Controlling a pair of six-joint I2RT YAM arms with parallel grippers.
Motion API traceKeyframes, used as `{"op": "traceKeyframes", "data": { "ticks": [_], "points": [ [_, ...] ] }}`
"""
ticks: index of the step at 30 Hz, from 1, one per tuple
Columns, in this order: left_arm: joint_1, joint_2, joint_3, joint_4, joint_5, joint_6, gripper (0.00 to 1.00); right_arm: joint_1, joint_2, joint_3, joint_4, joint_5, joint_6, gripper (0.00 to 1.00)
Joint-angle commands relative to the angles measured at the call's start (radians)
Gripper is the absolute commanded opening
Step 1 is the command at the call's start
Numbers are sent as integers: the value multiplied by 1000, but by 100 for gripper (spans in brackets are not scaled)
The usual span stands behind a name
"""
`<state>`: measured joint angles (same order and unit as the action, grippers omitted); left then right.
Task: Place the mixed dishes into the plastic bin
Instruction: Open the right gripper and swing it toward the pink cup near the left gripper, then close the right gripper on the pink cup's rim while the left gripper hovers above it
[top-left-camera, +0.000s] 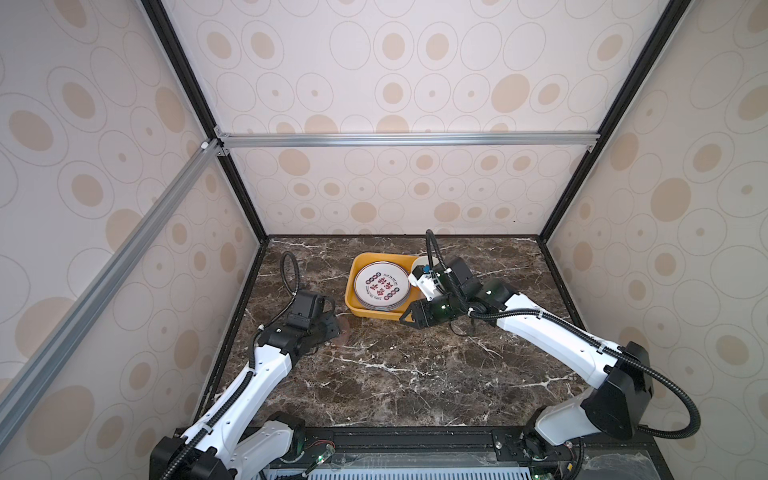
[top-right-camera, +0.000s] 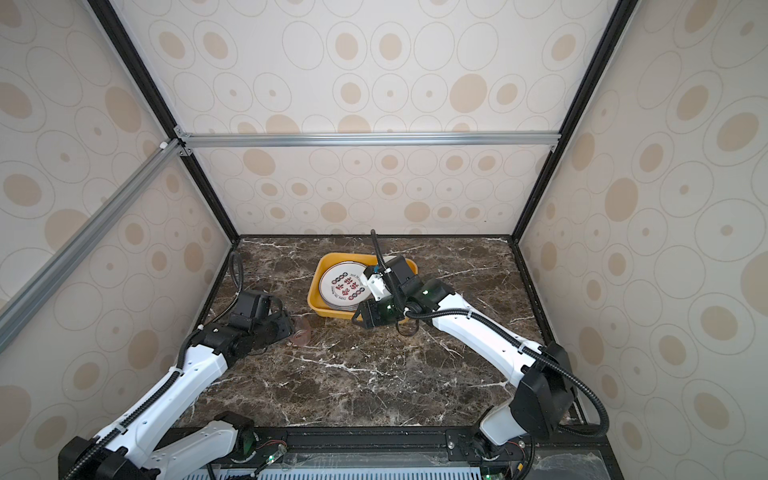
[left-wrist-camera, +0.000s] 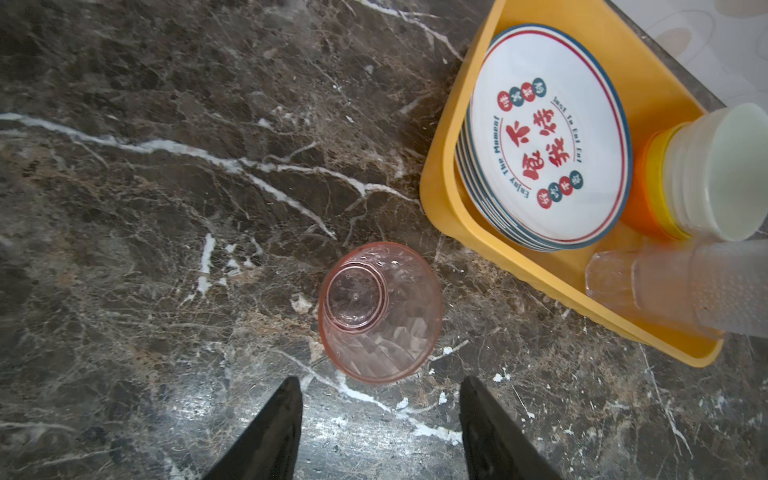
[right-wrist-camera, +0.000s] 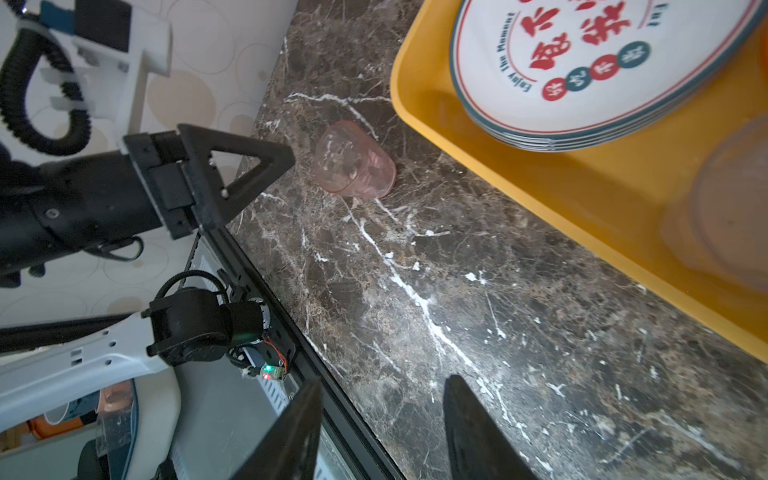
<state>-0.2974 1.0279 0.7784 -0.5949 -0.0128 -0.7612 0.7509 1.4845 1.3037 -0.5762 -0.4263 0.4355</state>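
- Done: plates, bowls, clear cups inside plastic bin.
- Remaining: pink cup, just beside bin (only dish seen outside).
- Spread, empty: left gripper facing pink cup; right gripper beside bin.

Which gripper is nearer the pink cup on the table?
Left. The left gripper is beside the pink cup, open toward it; the right gripper hangs at the near edge of the plastic bin, farther off.

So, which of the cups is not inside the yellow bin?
The pink cup: it sits alone on the marble table, in front of the left gripper. The clear cups stand upright inside the bin, next to the plates.
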Motion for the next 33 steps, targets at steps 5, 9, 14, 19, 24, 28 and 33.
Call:
{"op": "traceKeyframes", "data": {
  "ticks": [5, 9, 14, 19, 24, 28, 33],
  "points": [
    [28, 31, -38, 42, -53, 7, 48, 59, 6, -16, 57, -12, -18, 49],
    [35, 66, -68, 88, -46, 12, 42, 61, 12, -24, 66, -12, -12, 47],
    [41, 94, -89, 132, -52, 13, 35, 62, 12, -30, 65, -5, -12, 47],
    [46, 128, -100, 155, -53, 26, 26, 61, 23, -38, 67, 0, -5, 46],
    [48, 130, -115, 166, -53, 30, 19, 62, 27, -38, 61, 18, -6, 46],
    [49, 127, -123, 167, -52, 34, 13, 62, 31, -31, 54, 30, -9, 46],
    [50, 114, -126, 157, -30, 51, 5, 62, 36, -21, 38, 61, -10, 46]
  ]
}}
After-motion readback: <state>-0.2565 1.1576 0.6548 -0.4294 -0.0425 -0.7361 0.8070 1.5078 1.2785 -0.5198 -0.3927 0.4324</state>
